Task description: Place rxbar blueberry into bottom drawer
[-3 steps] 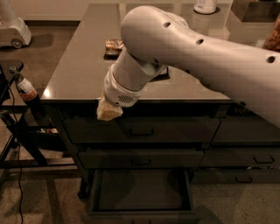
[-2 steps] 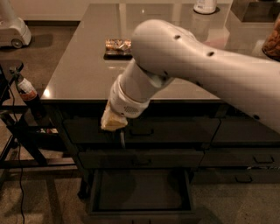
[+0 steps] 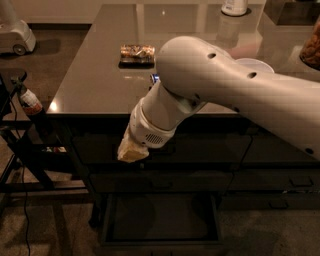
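Note:
The bottom drawer (image 3: 160, 220) of the dark grey cabinet stands pulled open, and its dark flat interior shows nothing in it. My large white arm reaches from the right across the cabinet front. Its gripper end (image 3: 131, 151), pale yellowish, hangs in front of the upper drawers, above the left part of the open drawer. The rxbar blueberry is not in view; it may be hidden by the arm. A sliver of blue, likely the drink can (image 3: 155, 78), peeks out behind the arm on the countertop.
A brownish-gold snack packet (image 3: 137, 52) lies on the countertop (image 3: 90, 85). A white bowl (image 3: 255, 65) stands behind the arm, and a white container (image 3: 234, 6) stands further back. A black stand with a red-labelled bottle (image 3: 30, 102) is at the left, and a white appliance (image 3: 15, 35) sits on the floor.
The arm has swung right and down, bringing the gripper end lower in front of the cabinet, closer to the open bottom drawer.

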Controlling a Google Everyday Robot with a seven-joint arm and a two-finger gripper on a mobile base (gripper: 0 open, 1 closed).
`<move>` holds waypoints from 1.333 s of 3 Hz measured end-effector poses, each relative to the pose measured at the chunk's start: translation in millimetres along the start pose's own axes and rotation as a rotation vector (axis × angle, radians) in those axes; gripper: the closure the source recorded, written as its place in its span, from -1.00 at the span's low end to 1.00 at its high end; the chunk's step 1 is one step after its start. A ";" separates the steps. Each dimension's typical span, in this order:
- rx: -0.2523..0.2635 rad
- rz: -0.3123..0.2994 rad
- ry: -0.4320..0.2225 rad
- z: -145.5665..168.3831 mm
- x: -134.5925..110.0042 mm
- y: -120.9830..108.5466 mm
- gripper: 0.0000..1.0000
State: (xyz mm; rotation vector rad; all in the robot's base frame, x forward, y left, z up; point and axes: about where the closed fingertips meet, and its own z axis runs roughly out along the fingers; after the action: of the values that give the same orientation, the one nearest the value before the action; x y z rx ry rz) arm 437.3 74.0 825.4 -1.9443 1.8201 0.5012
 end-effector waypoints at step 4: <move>-0.053 0.158 -0.114 115.6 70.4 -11.5 1.00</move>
State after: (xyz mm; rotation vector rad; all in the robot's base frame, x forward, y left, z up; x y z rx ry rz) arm 457.2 77.3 691.1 -1.7751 1.9134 0.7030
